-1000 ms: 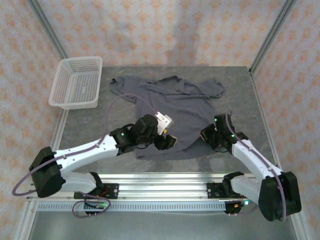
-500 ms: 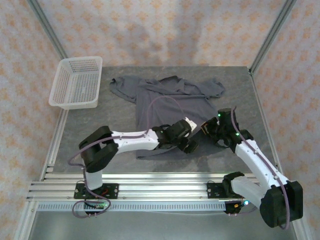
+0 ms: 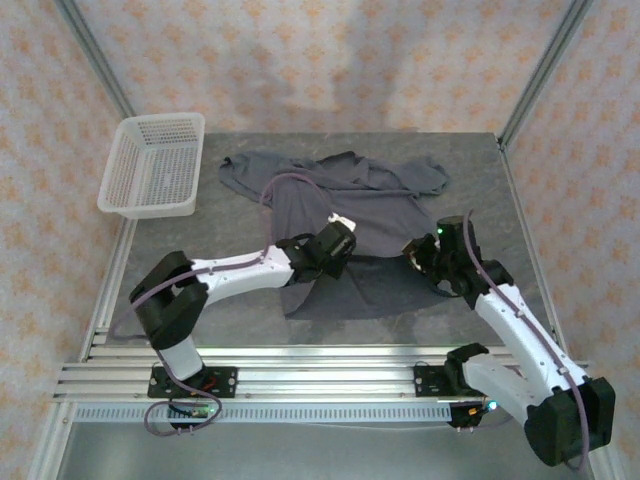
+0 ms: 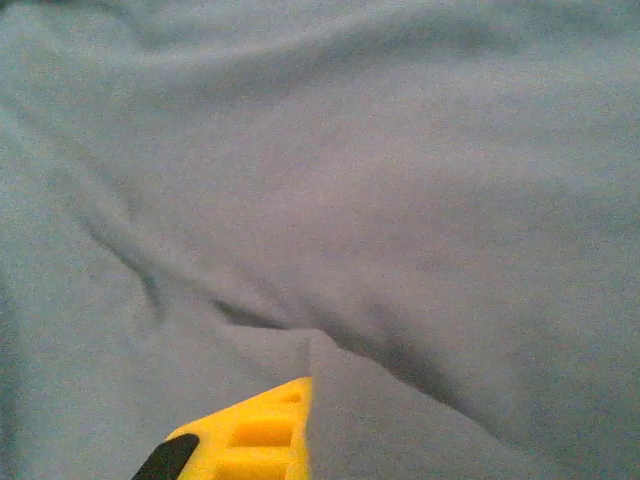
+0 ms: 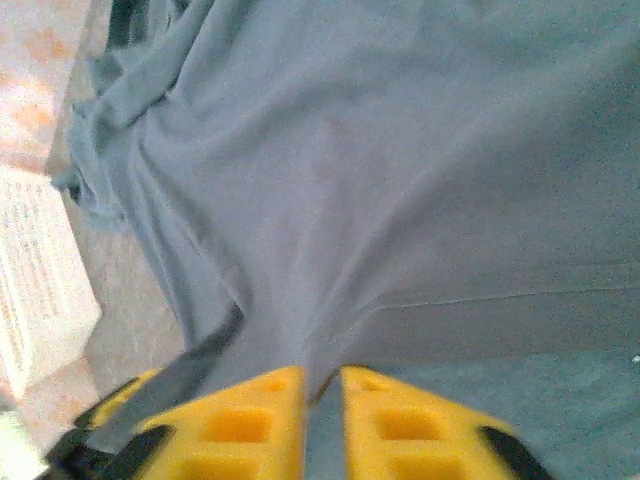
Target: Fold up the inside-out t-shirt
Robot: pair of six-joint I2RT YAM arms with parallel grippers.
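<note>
Left gripper [image 3: 338, 250]: clamped fully shut, pinching a fold of the t-shirt [image 3: 370, 200] near the middle of its body. Seen from that wrist, one yellow finger [image 4: 250, 440] at the bottom edge, a flap of grey cloth standing up against its right side, wrinkled cloth spreading ahead of it.

Right gripper [image 5: 322, 405]: yellow pads [image 5: 250, 420] a narrow slit apart, gripping a ridge of the same t-shirt, creases fanning out from the slit. Stitched line running straight across just ahead and to the right.

From above, both grippers raised above the table, holding the t-shirt lifted, roughly facing each other across the lifted edge of its upper layer. Rest of the t-shirt spread on the grey table [image 3: 480, 190], collar and sleeves bunched on the far side of both grippers, lower edge on the near side.

White mesh basket [image 3: 150, 175] well off to the far left of the left gripper, at the table's corner, apart from the t-shirt.
</note>
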